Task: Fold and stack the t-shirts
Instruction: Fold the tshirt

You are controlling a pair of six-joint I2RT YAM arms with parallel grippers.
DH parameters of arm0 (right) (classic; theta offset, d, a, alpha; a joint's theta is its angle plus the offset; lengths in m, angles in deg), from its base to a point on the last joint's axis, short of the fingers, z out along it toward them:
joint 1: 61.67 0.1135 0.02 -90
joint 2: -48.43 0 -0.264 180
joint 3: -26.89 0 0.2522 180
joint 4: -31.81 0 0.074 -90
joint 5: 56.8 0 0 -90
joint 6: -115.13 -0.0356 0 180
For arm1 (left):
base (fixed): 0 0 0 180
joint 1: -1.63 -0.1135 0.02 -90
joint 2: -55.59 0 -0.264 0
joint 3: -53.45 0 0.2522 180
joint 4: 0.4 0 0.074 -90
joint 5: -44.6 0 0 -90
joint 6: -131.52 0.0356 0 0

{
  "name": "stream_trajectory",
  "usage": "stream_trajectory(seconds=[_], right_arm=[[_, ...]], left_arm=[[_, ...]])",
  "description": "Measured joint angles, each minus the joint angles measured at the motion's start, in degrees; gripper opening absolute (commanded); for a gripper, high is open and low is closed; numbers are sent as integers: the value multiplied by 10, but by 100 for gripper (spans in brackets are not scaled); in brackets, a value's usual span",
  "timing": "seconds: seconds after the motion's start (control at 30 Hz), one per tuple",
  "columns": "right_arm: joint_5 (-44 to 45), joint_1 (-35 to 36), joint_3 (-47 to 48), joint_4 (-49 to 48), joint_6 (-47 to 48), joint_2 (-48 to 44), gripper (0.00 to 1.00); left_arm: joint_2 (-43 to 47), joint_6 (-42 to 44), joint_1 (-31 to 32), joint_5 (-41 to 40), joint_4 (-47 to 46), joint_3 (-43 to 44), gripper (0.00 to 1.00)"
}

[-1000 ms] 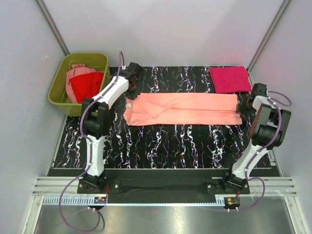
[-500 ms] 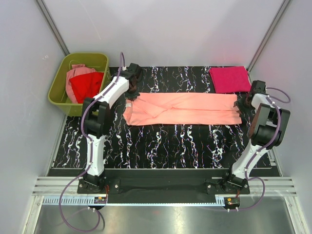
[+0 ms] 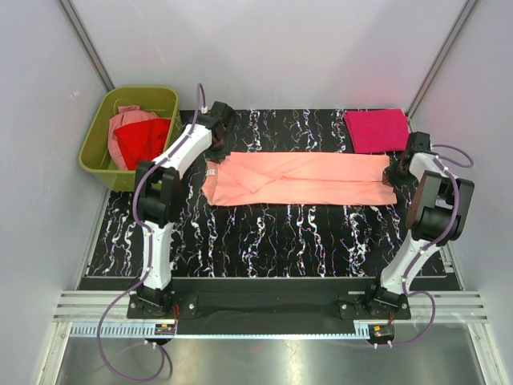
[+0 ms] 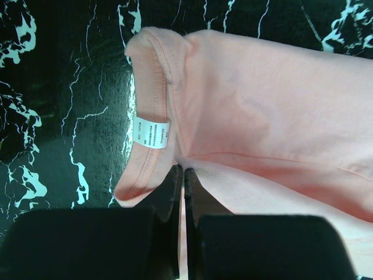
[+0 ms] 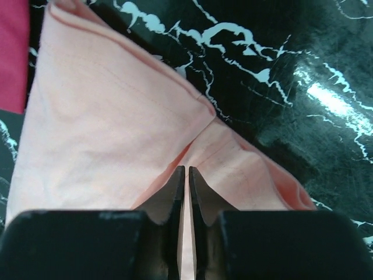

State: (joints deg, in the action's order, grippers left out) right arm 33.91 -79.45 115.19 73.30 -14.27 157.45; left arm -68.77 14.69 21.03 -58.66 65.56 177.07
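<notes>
1. Salmon t-shirt (image 3: 300,178) is pinched at both ends. The left gripper (image 4: 182,172) is clenched on cloth just below the collar (image 4: 148,87), with a sliver of peach fabric showing between its fingers (image 4: 166,195).
2. Right gripper (image 5: 186,170) is also clamped. Its fingers (image 5: 169,201) nearly touch, with peach cloth in the slit, at a folded corner of the shirt's right end.
3. The shirt lies as one long flat band across the far half of the black marbled mat (image 3: 280,233), running left to right between the two grippers. A white label (image 4: 150,132) faces up inside the collar.
4. Count: four t-shirts.
   - One salmon, on the mat.
   - One magenta t-shirt (image 3: 378,130), folded to a rectangle at the far right corner, just beyond the right gripper.
   - One red t-shirt (image 3: 143,138) and one dusty pink t-shirt (image 3: 128,120), both crumpled in the bin (image 3: 90,152).
5. One olive-green bin sits off the mat's far left corner. Two arms, two grippers.
6. Change from a second ago: the right gripper has shifted only slightly at the shirt's right end. The left gripper and the shirt have hardly moved.
7. Hard to make out:
   - The label print is too small to read.
   - In the bin, red overlaps pink, so neither shows whole.
   - In the top view both grippers' fingertips are hidden by their own arms.
   - The magenta t-shirt is cut off at the left edge of the right wrist view.
</notes>
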Motion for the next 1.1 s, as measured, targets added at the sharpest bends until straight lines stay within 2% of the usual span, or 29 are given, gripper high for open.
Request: stream_trajectory(seconds=[0.13, 0.37, 0.53, 0.67, 0.73, 0.77, 0.87, 0.9, 1.0, 1.1], right_arm=[[17, 0, 0, 2, 0, 15, 13], [15, 1, -1, 4, 8, 11, 23], [-9, 14, -7, -5, 37, -30, 30], [-44, 53, -4, -24, 65, -69, 33], [-59, 85, 6, -28, 83, -77, 36], [-65, 105, 14, -31, 92, -77, 37], [-78, 167, 34, -35, 114, -77, 41], [-80, 186, 41, -35, 120, -77, 41], [-92, 228, 58, -37, 129, -77, 42], [-93, 247, 76, -32, 135, -77, 41]], left_arm=[[0, 8, 0, 2, -5, 15, 0], [0, 43, 0, 33, -38, 34, 0], [0, 73, 0, 60, -74, 34, 0], [-4, 92, 0, 75, -103, 36, 2], [-12, 99, -1, 77, -111, 41, 8], [-18, 101, -2, 77, -111, 47, 23], [-47, 104, -5, 72, -106, 80, 38], [-51, 104, -6, 69, -105, 85, 46], [-51, 97, -11, 49, -87, 85, 53], [-45, 87, -15, 20, -75, 78, 53]])
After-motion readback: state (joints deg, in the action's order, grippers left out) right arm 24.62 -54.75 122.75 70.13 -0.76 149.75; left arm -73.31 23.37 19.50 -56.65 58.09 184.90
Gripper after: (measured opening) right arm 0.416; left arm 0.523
